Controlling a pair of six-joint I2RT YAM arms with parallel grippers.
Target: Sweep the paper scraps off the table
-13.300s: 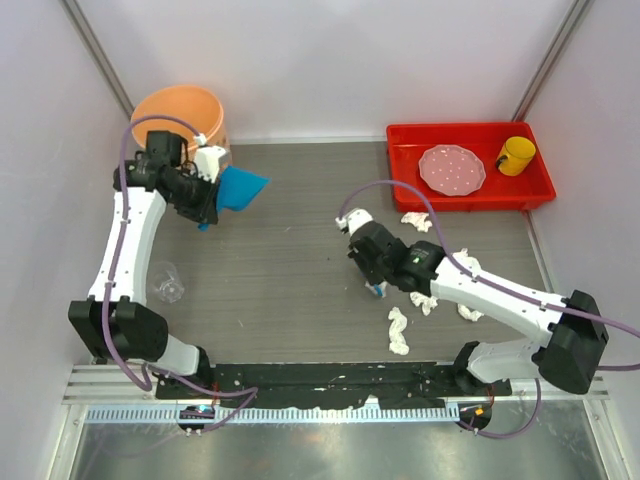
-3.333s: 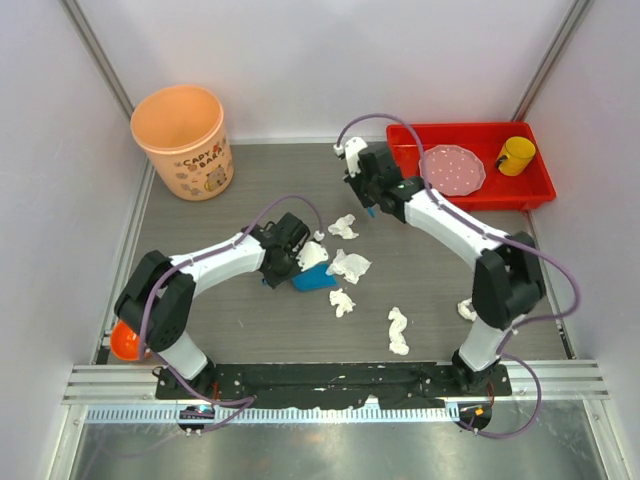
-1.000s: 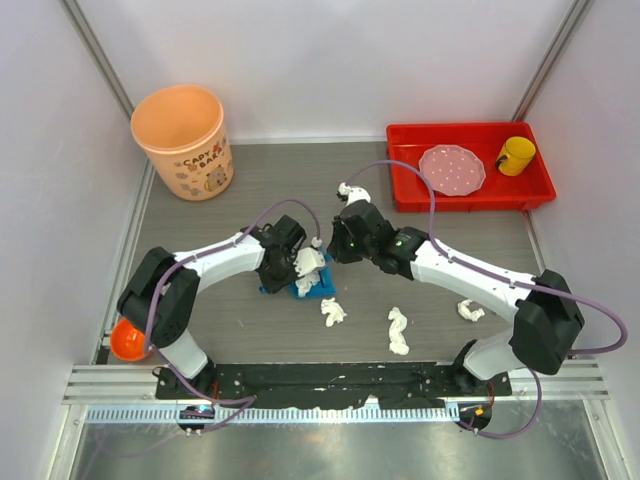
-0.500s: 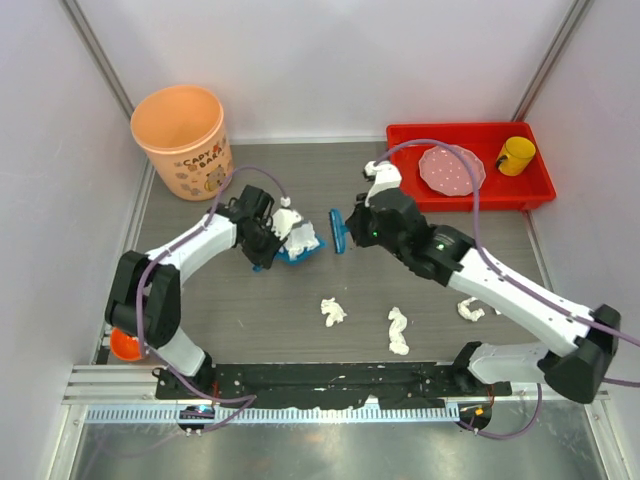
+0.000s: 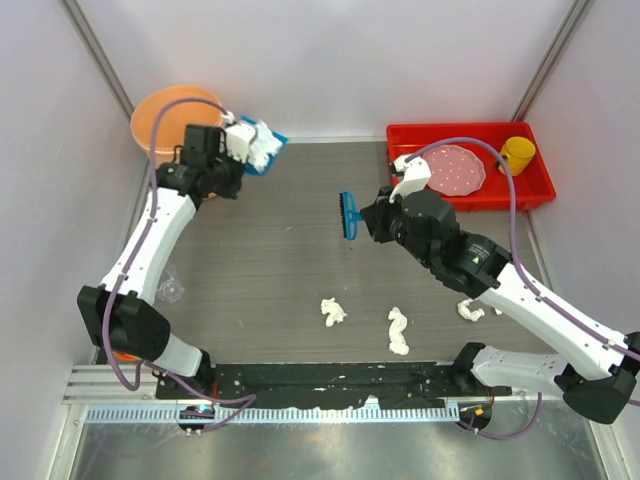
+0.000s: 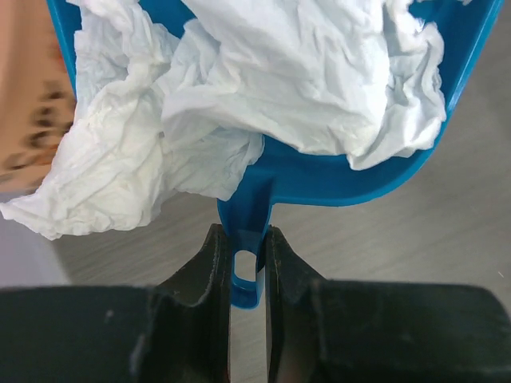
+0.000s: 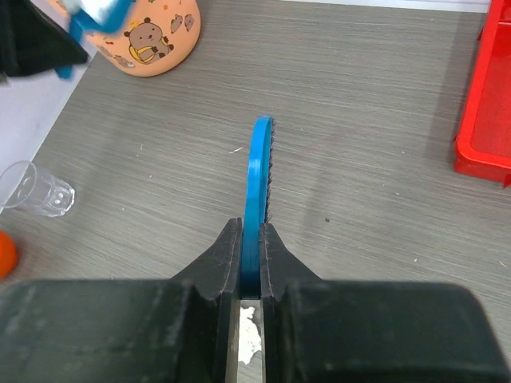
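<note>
Left jaws: clamped on the handle of the blue dustpan [image 6: 343, 171], which is raised at the upper left of the top view, just beside the orange bucket [image 5: 160, 112].
Right jaws: closed on the blue brush [image 7: 257, 175], held edge-on over the table [image 5: 260, 260] near the frame centre.
Paper scraps [image 6: 303, 72]: several heaped in the dustpan, and three more lying on the table at lower centre.

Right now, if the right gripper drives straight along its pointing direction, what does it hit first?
Probably bare table: the right gripper, shut on the blue brush, aims between the orange bin and the red tray. Depth unclear.
</note>
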